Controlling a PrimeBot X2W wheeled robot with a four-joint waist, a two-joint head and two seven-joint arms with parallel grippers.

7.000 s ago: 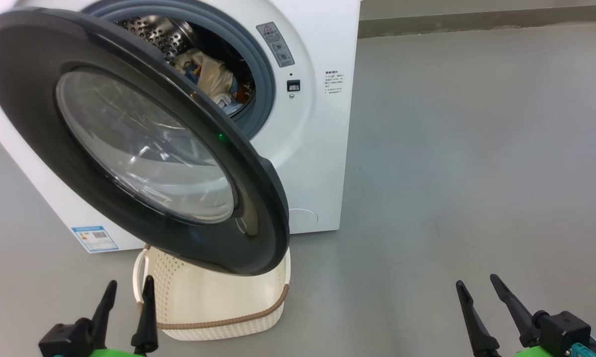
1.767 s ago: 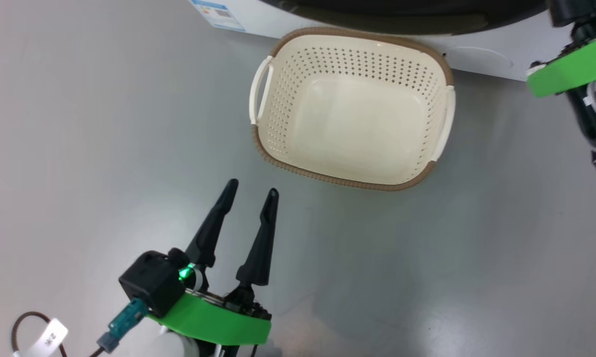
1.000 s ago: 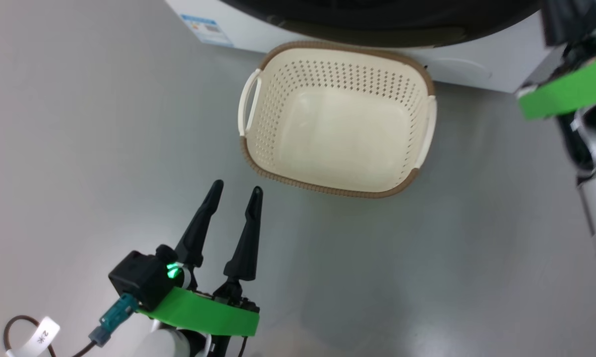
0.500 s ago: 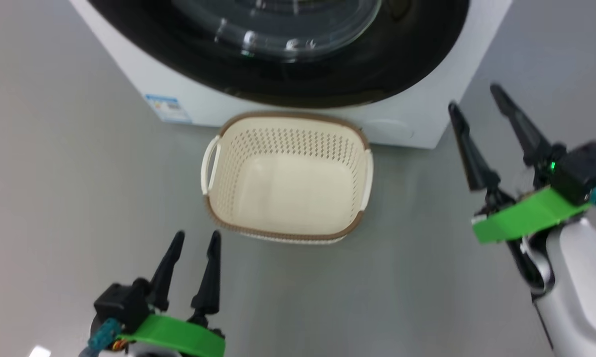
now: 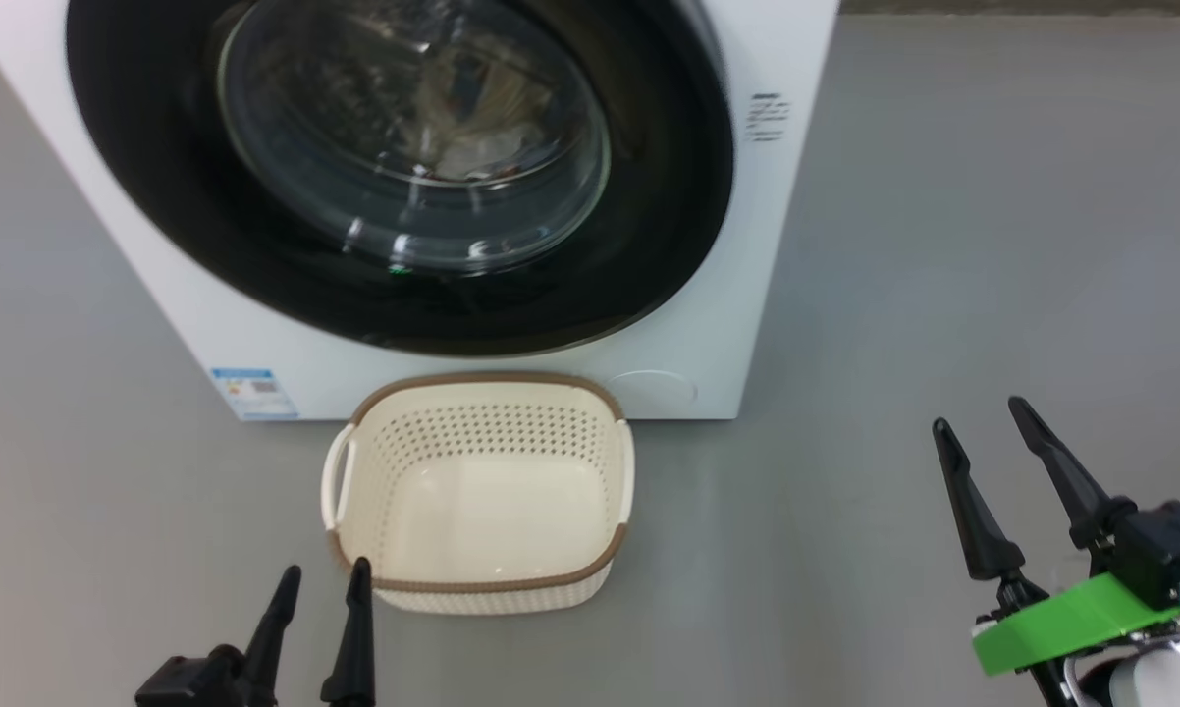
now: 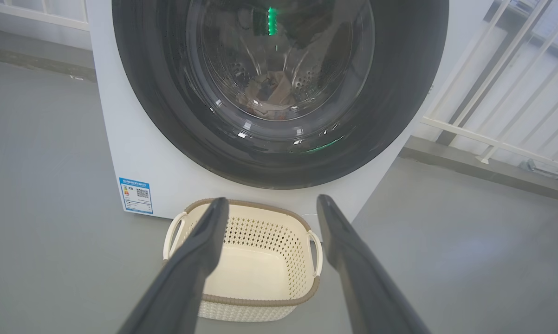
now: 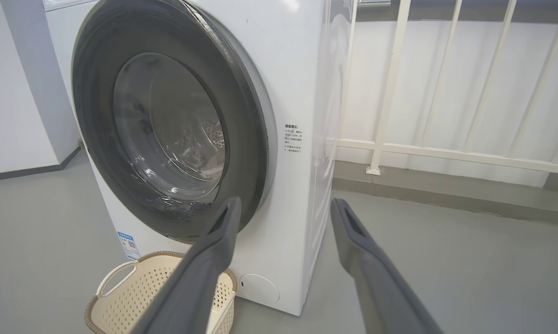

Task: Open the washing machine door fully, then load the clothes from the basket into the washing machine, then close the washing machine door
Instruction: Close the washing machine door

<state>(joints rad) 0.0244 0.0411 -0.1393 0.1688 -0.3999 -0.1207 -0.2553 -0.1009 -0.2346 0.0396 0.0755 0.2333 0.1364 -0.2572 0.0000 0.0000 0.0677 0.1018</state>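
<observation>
Glossy black-rimmed round glass door was found shut on white washing machine, pale clothes seen inside. Cream perforated plastic basket lay empty before it. Left end effector, right end effector held wide, empty. Task judged complete.

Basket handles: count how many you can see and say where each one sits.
2. One handle is on the basket's left end, the other on its right end; none seems hidden.

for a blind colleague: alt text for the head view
White washing machine, round black door shut, clothes dimly visible inside. Empty cream basket on the floor before it; left pincer and right pincer open, holding nothing.
</observation>
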